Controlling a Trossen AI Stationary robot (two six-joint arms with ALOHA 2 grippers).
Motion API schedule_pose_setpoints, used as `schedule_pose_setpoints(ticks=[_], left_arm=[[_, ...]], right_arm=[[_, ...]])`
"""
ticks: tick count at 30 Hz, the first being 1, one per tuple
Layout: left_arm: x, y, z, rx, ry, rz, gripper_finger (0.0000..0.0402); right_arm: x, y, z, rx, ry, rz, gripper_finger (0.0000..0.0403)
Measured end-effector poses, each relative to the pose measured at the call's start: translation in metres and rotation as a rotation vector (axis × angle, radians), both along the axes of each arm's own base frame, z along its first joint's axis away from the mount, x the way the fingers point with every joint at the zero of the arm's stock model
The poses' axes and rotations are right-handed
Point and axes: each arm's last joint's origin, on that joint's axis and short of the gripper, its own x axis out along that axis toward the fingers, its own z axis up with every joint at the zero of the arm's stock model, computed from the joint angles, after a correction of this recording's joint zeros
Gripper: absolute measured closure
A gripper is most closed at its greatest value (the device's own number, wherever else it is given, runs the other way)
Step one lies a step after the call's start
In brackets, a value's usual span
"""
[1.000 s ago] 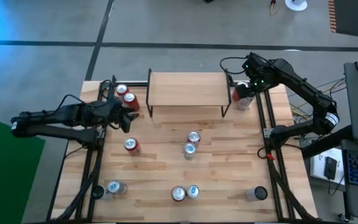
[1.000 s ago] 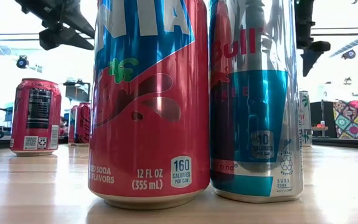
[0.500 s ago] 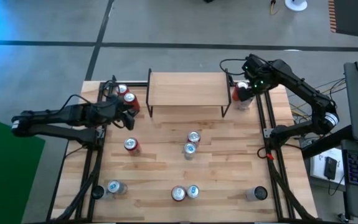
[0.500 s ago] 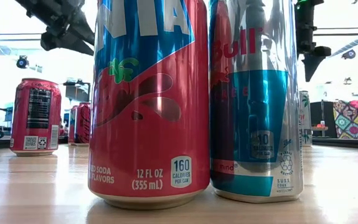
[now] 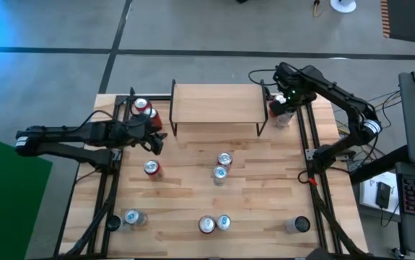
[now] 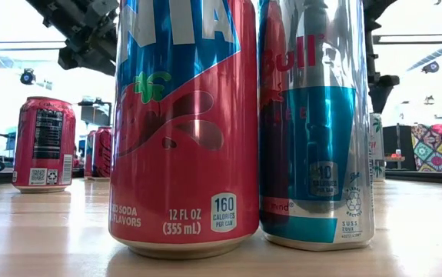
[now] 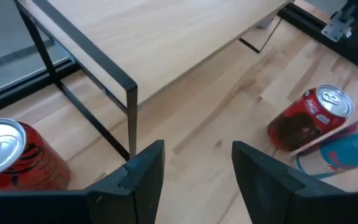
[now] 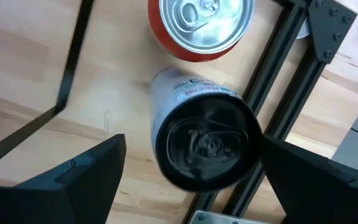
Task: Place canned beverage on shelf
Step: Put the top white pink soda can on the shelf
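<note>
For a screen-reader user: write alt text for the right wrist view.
The right hand hangs open directly above a silver can with a dark top, one finger on each side and neither touching it. A red can stands right beside it on the slatted wooden table, next to a black frame rail and the shelf's thin black leg.

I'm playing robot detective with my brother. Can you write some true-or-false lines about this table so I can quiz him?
1. The shelf has cans on top. False: its top is bare.
2. The right gripper is open around a silver can. True.
3. The left gripper is holding a red can. False: nothing is between its fingers.
4. A red can stands beside the silver can. True.
5. The left gripper is near the shelf's leg. True.
</note>
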Motion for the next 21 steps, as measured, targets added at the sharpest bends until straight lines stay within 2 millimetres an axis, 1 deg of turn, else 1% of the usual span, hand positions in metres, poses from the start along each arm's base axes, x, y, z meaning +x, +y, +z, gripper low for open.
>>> schedule_pose_setpoints(ticks=[3, 6, 8, 12, 13, 17, 21], left_arm=[[0.001, 0.0, 0.001, -0.01, 0.004, -0.012, 0.0228], [-0.001, -0.001, 0.002, -0.013, 0.014, -0.015, 0.0228], [-0.002, -0.001, 0.003, -0.013, 0.014, -0.015, 0.0228], [-0.003, -0.001, 0.005, 0.006, 0.02, -0.031, 0.0228], [-0.003, -0.001, 0.005, 0.014, 0.026, -0.037, 0.0228], [-0.002, -0.001, 0.012, 0.047, 0.027, -0.06, 0.0228], [-0.003, -0.001, 0.021, 0.058, 0.016, -0.067, 0.0228]], right_arm=[[0.003, -0.004, -0.007, 0.023, 0.018, -0.001, 0.0052], [0.004, -0.006, -0.011, 0.035, 0.026, 0.0, 0.007], [0.005, -0.007, -0.011, 0.038, 0.028, 0.001, 0.0094], [0.004, -0.006, -0.01, 0.039, 0.025, 0.013, 0.0153], [0.003, -0.006, -0.01, 0.038, 0.025, 0.013, 0.016], [0.002, -0.003, -0.005, 0.048, 0.02, 0.02, 0.016], [-0.002, 0.003, 0.013, 0.07, 0.016, 0.032, 0.016]])
